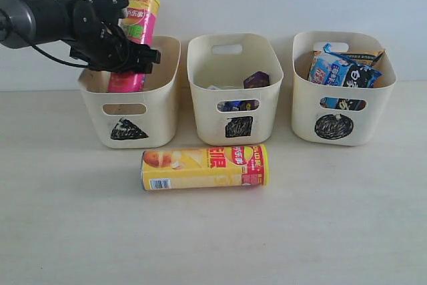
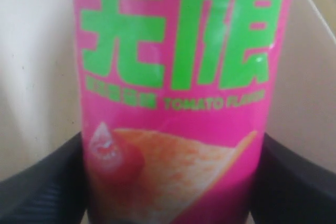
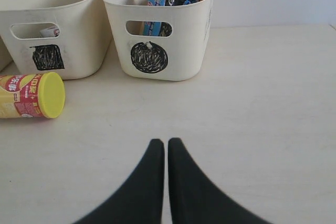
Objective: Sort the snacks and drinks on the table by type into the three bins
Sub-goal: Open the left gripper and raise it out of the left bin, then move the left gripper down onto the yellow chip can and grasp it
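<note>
At ten o'clock in the exterior view, our left hand [image 1: 130,55] is clamped mid-height on the pink tube [image 1: 138,25], near upright within the triangle bin [image 1: 167,98]. We judge it light, stiff and glossy, apt to slip, so the middle is the place to pinch. Only the left wrist view shows both fingers [image 2: 37,192] touching its sides. Only the right wrist view shows our right hand [image 3: 166,150], tips pressed together over the table [image 3: 262,129]. The yellow tube [image 1: 203,167] lies at six o'clock of the square bin [image 1: 200,98].
</note>
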You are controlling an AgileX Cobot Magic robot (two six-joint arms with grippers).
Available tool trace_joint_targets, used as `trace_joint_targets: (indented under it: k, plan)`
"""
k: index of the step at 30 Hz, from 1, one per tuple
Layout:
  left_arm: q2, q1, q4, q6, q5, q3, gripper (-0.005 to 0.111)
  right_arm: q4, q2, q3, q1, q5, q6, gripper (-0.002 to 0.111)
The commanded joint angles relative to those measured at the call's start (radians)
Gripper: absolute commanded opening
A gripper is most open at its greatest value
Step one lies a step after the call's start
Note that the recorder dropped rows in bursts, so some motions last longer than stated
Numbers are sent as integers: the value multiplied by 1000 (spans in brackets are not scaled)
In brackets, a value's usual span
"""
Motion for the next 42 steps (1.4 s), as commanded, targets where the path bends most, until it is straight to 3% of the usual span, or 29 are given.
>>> trace_joint_targets:
  k: [1,9,15,22,23,25,30,36,42]
  plan:
    - [-2,4,-7,-9,-46,-8,69,-2,-6,5,2,-5,2,0]
    - [-2,4,-7,-16,-62,-8,86,-2,-6,5,2,-5,2,0]
    - [-51,4,-5,17,-62,-10,81,-2,-6,5,2,-5,2,0]
    - [-180,4,-3,257,81,-10,79,-2,-6,5,2,-5,2,0]
    - [-193,4,-3,301,108,-10,76,-2,-6,5,2,-5,2,0]
    - [-221,4,-11,399,174,-10,60,-2,-6,5,2,-5,2,0]
    - [-249,4,-23,510,303,-10,5,-2,-6,5,2,-5,2,0]
    - [-259,2,-138,676,430,-10,4,-2,-6,5,2,-10,2,0]
    - [-273,2,-432,1094,706,-10,4,-2,-6,5,2,-10,2,0]
